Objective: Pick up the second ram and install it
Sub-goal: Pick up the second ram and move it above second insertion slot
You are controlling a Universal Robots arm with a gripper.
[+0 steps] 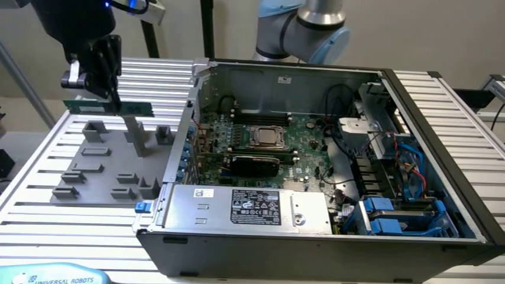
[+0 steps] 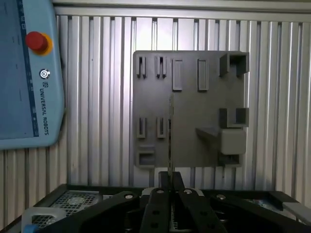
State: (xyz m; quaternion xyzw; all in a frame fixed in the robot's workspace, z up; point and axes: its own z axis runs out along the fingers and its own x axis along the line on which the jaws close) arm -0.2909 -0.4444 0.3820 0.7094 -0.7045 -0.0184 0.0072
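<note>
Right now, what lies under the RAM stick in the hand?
Directly below the RAM stick is the grey fixture plate with its slots and blocks, resting on the slatted aluminium table. The stick's edge hides a thin strip of plate.

claw (image 1: pixel 113 104) hides part of the second ram (image 1: pixel 139 109); teach pendant (image 2: pixel 24 73) cropped.

The second ram (image 1: pixel 108 107) is dark green, pinched between black fingers (image 2: pixel 159 201). The fixture plate (image 1: pixel 94 171) is plain grey on a silver, ribbed tabletop (image 1: pixel 32 219). The motherboard (image 1: pixel 304 133) is green too (drive caddies (image 1: pixel 394 219) blue). The pendant (image 2: pixel 24 73) is pale blue and its button (image 2: pixel 36 41) is red.
</note>
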